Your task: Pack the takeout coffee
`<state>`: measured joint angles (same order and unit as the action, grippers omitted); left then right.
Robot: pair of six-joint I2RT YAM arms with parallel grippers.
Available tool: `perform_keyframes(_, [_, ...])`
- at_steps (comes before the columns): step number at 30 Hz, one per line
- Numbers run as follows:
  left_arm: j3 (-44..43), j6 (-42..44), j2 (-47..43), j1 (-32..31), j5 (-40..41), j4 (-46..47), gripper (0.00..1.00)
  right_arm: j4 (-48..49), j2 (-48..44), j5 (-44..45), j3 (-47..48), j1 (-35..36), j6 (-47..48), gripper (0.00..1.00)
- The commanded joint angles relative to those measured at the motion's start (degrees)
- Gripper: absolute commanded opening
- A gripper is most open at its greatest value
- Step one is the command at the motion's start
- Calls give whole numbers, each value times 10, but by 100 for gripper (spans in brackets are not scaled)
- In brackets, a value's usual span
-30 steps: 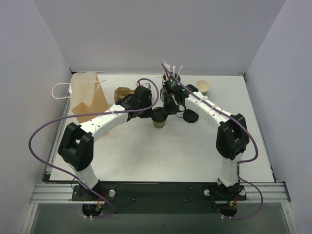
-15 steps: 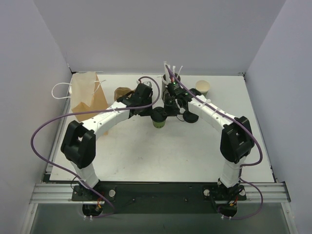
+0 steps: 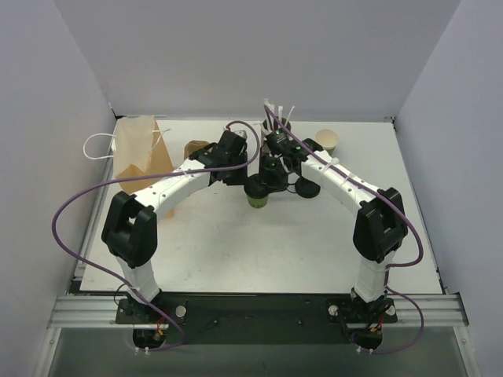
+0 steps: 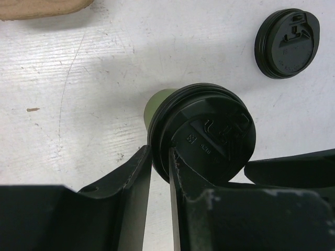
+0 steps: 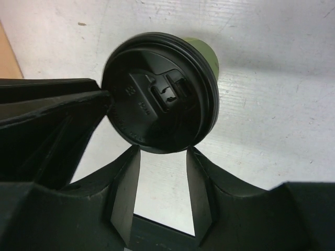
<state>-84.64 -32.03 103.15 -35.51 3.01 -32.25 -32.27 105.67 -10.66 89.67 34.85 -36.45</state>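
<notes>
Top view: your takeout coffee (image 3: pixel 257 193) stands upright mid-table with its lid on; the left gripper (image 3: pixel 244 181) and right gripper (image 3: pixel 270 178) are both right at that lid; a spare lid (image 3: pixel 306 188) lies just to its right, and the paper bag (image 3: pixel 141 155) is well off to the left.

Left wrist: jaws nearly together, only a thin slit, tips at the lid's rim; honestly can't tell if they're pinching it.

Right wrist: jaws spread, bare table in the gap, lid rim just past the tips.

cup (image 3: pixel 257 192) centre, spare lid (image 3: pixel 306 188) right, bag (image 3: pixel 141 157) left
</notes>
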Motion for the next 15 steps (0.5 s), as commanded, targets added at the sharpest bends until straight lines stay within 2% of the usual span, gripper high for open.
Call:
perform_keyframes(1, [-34,17,9,5,-25,-35,31,-41,-6,-2,55,-14,5,36])
perform_keyframes(10, [-47,8,-8,7,-48,-43,36,-61,19,46,98,-35,63,33])
perform_keyframes(15, [-27,-17,-27,5,-47,-28,36,-44,48,33,115,-41,126,31])
